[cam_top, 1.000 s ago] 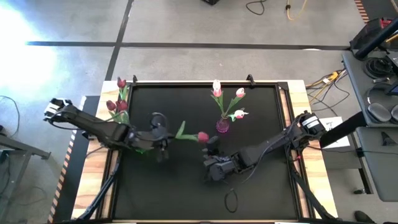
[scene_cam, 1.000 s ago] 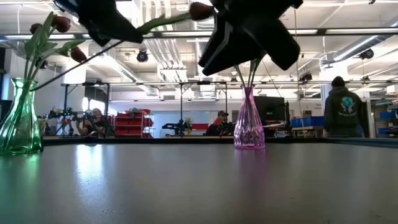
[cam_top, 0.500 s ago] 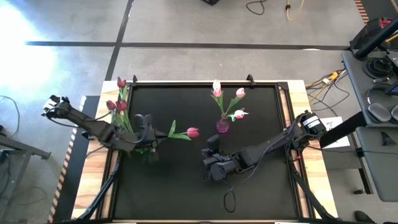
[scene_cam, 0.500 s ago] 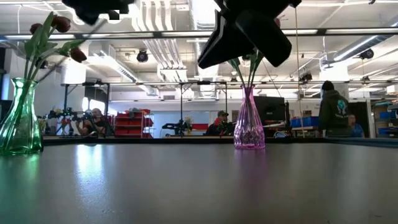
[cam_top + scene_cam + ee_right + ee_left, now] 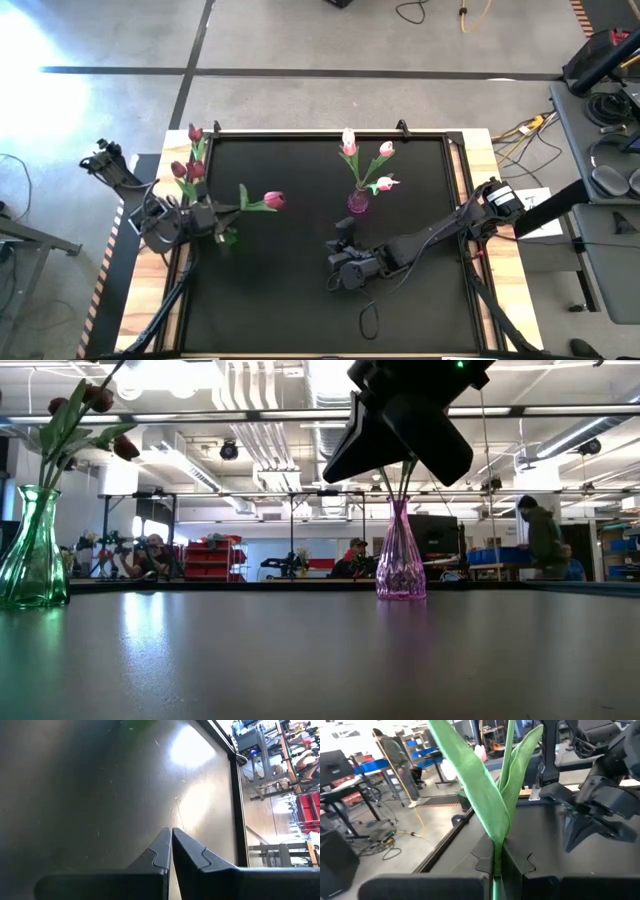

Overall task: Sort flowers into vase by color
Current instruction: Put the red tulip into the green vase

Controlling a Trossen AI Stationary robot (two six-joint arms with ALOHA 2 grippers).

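Note:
My left gripper (image 5: 220,214) hovers beside the green vase (image 5: 228,238) at the table's left, shut on a dark red tulip (image 5: 273,200) whose head points toward the table's right. The green vase (image 5: 30,555) holds three dark red tulips (image 5: 190,165). The pink vase (image 5: 357,203) stands mid-table with three pale tulips (image 5: 383,150). My right gripper (image 5: 335,272) hangs shut and empty above the mat, near of the pink vase (image 5: 400,560). My left gripper pinches the tulip's green stem (image 5: 496,870) between its two fingers, just below where the leaves (image 5: 485,795) branch off. The fingers lie about level, pointing toward the table's right, with the stem running along them. The tulip is lifted clear, roughly level.
A black mat covers the table inside a raised dark frame (image 5: 460,170) with wooden borders. A thin cable loop (image 5: 371,322) lies near the front edge. Bare mat stretches between the two vases. People stand in the room beyond the far edge (image 5: 545,535).
My left gripper has carried the dark red tulip toward the table's left and upward, to beside the green vase, and has risen out of the low view. The tulip stays roughly level with its head toward the right. My right gripper has shut on nothing, staying in place.

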